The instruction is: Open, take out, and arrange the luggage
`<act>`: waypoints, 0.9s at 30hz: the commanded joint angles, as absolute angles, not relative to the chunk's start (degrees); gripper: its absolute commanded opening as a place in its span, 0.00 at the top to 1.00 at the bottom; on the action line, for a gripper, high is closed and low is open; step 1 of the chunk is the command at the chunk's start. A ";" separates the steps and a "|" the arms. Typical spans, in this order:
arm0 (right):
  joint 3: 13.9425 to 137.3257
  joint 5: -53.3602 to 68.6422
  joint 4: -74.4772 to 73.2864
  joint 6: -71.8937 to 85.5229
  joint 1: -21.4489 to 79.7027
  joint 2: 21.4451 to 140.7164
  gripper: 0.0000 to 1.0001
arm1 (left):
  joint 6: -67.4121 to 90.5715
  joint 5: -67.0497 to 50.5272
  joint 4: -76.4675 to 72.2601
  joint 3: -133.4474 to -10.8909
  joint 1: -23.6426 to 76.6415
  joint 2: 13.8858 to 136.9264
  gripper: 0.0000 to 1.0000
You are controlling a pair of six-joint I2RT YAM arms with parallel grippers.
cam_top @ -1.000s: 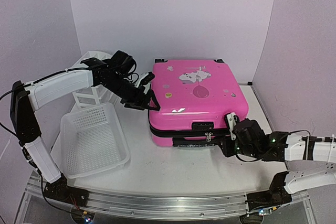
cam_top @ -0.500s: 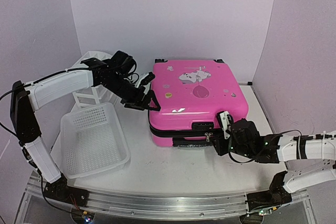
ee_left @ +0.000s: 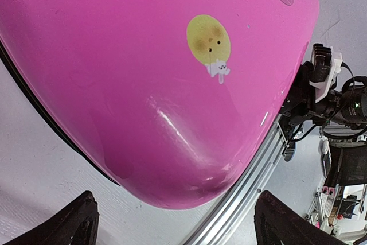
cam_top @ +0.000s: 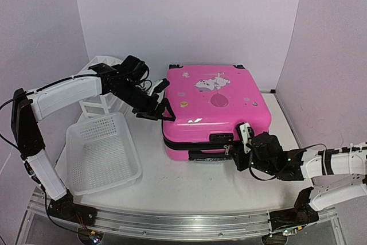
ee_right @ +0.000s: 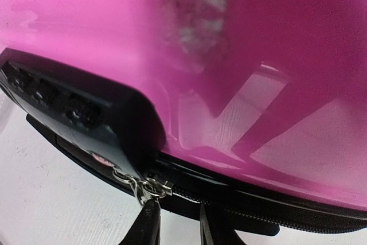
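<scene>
Right end effector (ee_right: 176, 223) nearer zipper pull (ee_right: 144, 188)

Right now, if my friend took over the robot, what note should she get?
Left gripper: open wide around the near left corner of the pink suitcase, gripping nothing.
Right gripper: jaws narrow but apart, just below the zipper pulls on the front edge, holding nothing.
Suitcase: lying flat on the table, closed.
Done: nothing opened yet.
Left: unzip, lift the lid, take out and arrange whatever is inside.
</scene>
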State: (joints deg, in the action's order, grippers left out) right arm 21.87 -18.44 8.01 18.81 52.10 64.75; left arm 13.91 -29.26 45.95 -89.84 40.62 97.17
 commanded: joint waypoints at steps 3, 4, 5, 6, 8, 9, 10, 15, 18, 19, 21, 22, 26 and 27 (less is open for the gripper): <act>23.18 -21.07 14.52 18.30 53.33 66.59 0.73 | 13.71 -29.54 43.71 -89.63 41.03 95.89 0.06; 23.28 -22.06 14.95 18.24 53.80 67.00 0.73 | 13.79 -29.59 43.71 -89.57 41.04 95.89 0.06; 23.41 -22.84 15.58 18.01 54.30 67.50 0.73 | 13.80 -29.59 43.61 -89.63 41.06 95.89 0.06; 23.61 -23.77 16.05 17.71 54.84 67.95 0.73 | 13.80 -29.59 43.61 -89.58 41.05 95.93 0.05; 24.25 -26.56 16.28 17.03 56.15 68.83 0.72 | 13.80 -29.45 43.63 -89.51 41.05 95.90 0.05; 24.33 -28.24 16.73 16.66 56.89 69.08 0.72 | 13.80 -29.49 43.55 -89.51 41.05 95.89 0.05; 24.39 -29.84 17.32 16.32 57.48 69.36 0.72 | 13.84 -29.56 43.57 -89.49 41.12 95.91 0.06; 24.57 -35.46 17.99 17.06 58.60 70.00 0.72 | 13.89 -29.59 43.55 -89.49 41.22 95.87 0.05; 24.66 -36.02 19.28 17.62 58.79 70.57 0.71 | 13.89 -29.57 43.55 -89.52 41.22 95.72 0.05; 24.92 -35.96 19.41 17.74 58.83 70.95 0.69 | 13.96 -29.48 43.51 -89.50 41.22 95.76 0.05; 25.39 -36.09 19.72 18.04 59.07 71.82 0.65 | 14.06 -29.35 43.51 -89.52 41.22 95.72 0.06; 25.53 -36.30 19.95 18.12 59.21 72.21 0.63 | 14.13 -29.29 43.51 -89.46 41.22 95.74 0.05; 26.40 -39.43 20.30 18.58 60.30 73.80 0.64 | 14.21 -29.43 43.42 -89.42 41.29 95.84 0.05; 26.55 -40.51 20.30 18.55 60.60 74.01 0.64 | 14.17 -29.44 43.42 -89.40 41.31 95.85 0.05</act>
